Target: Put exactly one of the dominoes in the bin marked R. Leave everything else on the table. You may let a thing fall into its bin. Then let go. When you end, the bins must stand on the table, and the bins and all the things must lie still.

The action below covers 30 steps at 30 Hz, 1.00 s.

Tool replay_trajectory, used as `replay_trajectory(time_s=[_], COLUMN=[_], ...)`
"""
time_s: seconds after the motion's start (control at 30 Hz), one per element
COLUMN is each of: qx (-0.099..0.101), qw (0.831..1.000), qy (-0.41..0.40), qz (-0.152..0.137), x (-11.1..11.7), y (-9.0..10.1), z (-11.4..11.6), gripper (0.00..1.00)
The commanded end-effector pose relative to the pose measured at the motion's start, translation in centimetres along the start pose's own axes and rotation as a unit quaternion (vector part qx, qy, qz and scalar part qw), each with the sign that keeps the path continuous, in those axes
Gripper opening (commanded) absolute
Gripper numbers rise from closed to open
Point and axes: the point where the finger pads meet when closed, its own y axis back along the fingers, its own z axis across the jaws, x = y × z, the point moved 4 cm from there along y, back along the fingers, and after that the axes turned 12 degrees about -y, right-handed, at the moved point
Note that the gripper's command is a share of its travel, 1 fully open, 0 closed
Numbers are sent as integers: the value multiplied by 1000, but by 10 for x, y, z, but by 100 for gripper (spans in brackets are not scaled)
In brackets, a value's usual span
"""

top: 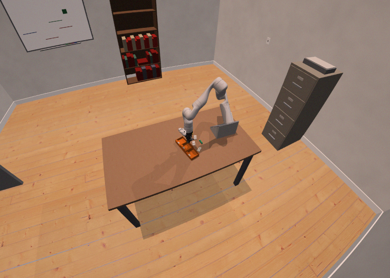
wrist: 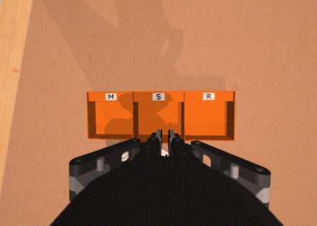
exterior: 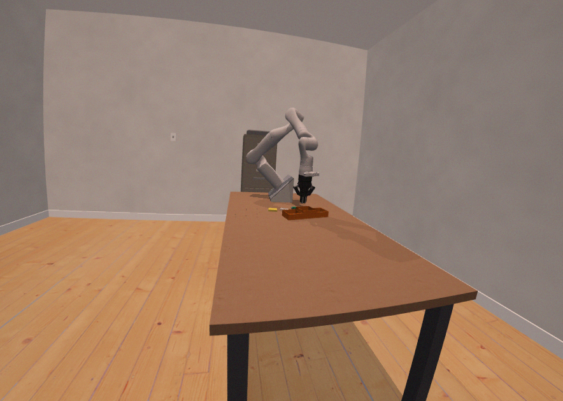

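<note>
My gripper [top: 188,142] [exterior: 303,202] [wrist: 165,136] is shut, with nothing between its nearly touching fingertips. It points down above the table side of the orange three-part bin block, near bin S [wrist: 143,97]. Bin R [wrist: 224,96] is right of S in the wrist view and bin M [wrist: 96,96] left; no thing shows in any of them. Three white pieces with dark marks, apparently dominoes, lie between the block and the robot base: one piece [top: 195,137], a second piece [top: 193,143] and a third piece [top: 198,148]. Two white bits show partly behind the gripper in the wrist view.
A green piece [top: 200,141] [exterior: 293,207] lies beside the white pieces. A yellow piece [exterior: 272,209] lies left of the bins in the exterior view. The robot's grey base mount [top: 225,129] [exterior: 281,191] stands farther back on the brown table [top: 136,160] [exterior: 300,274].
</note>
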Motion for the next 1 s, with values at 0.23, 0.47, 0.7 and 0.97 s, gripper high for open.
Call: replay_trajectory(time_s=[0.23,0.47,0.7,0.97], qx=[4,4,4,4], qw=[1000,1000,1000,1000], qy=[1,1,1,1], qz=[4,4,4,4], x=[-2,-10,-16,-18], y=[6,6,7,-1], z=[-17,-51,-76,-84], gripper=[9,9,9,9])
